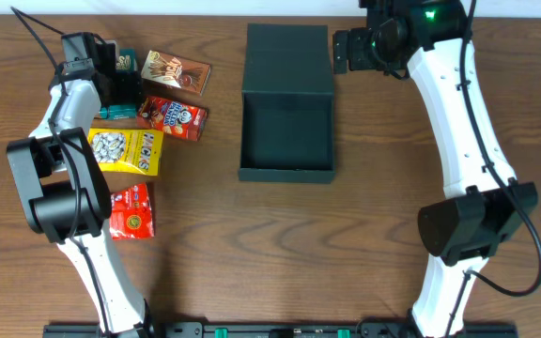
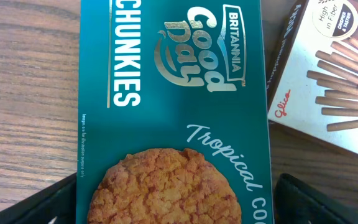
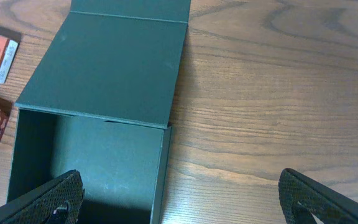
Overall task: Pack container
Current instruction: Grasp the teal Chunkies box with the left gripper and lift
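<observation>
Your left gripper [image 2: 179,208] is fully open over the teal cookie box [image 2: 173,93] near the tabletop's far-left corner. Its fingers [image 2: 316,199] stand either side of the box and grip nothing. A brown stick-biscuit box [image 2: 328,74] lies just beside it. Nearer the front edge you have a red snack box [image 1: 172,117], a yellow packet [image 1: 125,150] and a red pouch [image 1: 131,210]. The container [image 1: 286,136] sits mid-tabletop toward the far edge, empty inside, with its lid flap laid open and flat toward that edge. Your right gripper [image 3: 185,202] is also wide open and holds nothing. It is by the flap's right edge.
</observation>
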### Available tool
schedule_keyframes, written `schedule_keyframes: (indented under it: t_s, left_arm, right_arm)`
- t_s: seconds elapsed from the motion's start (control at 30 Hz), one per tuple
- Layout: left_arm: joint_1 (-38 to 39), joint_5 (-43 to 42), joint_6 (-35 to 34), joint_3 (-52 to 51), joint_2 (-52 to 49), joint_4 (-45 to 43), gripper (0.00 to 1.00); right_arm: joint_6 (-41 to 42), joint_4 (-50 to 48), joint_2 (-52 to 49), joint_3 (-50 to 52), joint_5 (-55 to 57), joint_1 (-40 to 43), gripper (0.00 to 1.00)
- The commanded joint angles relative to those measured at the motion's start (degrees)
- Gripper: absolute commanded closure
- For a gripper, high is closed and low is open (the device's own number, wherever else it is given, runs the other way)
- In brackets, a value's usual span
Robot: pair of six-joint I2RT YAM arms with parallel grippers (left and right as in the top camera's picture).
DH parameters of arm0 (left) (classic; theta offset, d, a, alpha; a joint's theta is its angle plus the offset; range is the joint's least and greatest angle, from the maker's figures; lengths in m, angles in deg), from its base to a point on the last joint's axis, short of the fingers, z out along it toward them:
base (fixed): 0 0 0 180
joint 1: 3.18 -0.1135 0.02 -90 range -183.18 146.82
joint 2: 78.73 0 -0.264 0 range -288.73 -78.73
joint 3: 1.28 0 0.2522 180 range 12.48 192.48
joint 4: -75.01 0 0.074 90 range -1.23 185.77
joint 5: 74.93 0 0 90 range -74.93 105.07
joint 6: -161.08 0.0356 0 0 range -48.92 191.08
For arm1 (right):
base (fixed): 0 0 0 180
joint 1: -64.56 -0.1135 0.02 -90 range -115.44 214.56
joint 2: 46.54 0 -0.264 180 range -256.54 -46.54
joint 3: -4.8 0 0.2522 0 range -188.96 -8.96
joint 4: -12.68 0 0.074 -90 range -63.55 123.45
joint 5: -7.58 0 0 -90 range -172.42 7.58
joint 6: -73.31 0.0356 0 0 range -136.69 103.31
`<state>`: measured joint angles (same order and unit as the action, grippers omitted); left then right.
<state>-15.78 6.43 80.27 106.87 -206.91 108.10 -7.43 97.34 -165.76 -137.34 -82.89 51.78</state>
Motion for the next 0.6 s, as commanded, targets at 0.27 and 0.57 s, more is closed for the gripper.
schedule_keyframes:
  t_s: [0.27, 0.57]
  left_arm:
    - [-0.13, -0.17, -0.48, 1.33, -0.94, 0.09, 0.18]
    - [0.0, -0.2, -1.09, 11.58, -0.37, 8.76, 0.18]
  right_arm:
    - [1.01, 0.0, -0.13, -0.2, 0.0, -0.07, 0.01]
    - [0.98, -0.02, -0.15, -0.2, 0.02, -0.04, 0.01]
